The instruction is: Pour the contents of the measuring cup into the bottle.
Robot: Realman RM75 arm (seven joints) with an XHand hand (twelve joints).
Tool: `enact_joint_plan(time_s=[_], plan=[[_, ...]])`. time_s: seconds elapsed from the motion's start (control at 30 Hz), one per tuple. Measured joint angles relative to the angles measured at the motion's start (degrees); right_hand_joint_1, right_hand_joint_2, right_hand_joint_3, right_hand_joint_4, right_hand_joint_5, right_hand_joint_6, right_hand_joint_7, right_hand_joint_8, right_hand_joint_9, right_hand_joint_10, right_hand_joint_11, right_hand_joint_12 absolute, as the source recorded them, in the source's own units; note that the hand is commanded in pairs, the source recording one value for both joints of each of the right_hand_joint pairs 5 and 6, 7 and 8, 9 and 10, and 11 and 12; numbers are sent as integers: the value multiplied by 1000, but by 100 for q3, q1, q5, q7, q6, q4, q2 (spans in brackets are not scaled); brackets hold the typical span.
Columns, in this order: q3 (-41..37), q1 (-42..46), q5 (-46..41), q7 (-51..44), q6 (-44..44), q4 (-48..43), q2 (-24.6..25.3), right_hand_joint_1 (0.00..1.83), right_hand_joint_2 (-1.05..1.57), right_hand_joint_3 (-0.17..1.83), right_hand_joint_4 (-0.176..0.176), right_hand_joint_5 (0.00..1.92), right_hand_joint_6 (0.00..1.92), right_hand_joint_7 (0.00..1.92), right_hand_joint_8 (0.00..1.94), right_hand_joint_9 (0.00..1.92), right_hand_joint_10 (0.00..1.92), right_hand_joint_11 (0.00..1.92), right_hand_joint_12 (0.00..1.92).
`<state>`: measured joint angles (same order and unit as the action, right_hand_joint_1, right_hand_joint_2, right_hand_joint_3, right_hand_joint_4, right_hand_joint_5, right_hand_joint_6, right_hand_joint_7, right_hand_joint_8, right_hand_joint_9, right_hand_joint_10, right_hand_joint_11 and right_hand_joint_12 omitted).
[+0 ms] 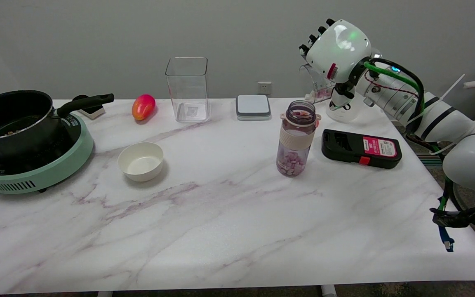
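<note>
The clear measuring cup [318, 86] is at the back right of the table, with red scale marks and some pink pieces in its bottom. My right hand [338, 49] grips it from the right, its white back turned to the camera and its fingers curled around the cup's far side. Much of the cup is hidden behind the hand, and I cannot tell whether it stands on the table or is lifted. The bottle [296, 138] stands upright and uncapped to the front left of the cup. It has a purple neck, a cream band and pink pieces at its bottom.
A black and red device [361, 154] lies right of the bottle. A grey-topped scale [253, 107], a tall clear container [188, 88] and a red-orange fruit [143, 107] line the back. A white bowl [141, 161] sits mid-left, and a black pot [12, 119] rests on a green cooker [35, 173].
</note>
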<state>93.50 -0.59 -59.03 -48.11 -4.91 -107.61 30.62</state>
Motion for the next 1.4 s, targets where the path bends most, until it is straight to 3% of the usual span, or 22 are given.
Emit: enact_joint_plan(time_s=[1.4], plan=[[-56,44,-63,-61,-17,4,-247,1427,1268,323,0,1920,1920,1834,1834,1592,1592,1349,1349]])
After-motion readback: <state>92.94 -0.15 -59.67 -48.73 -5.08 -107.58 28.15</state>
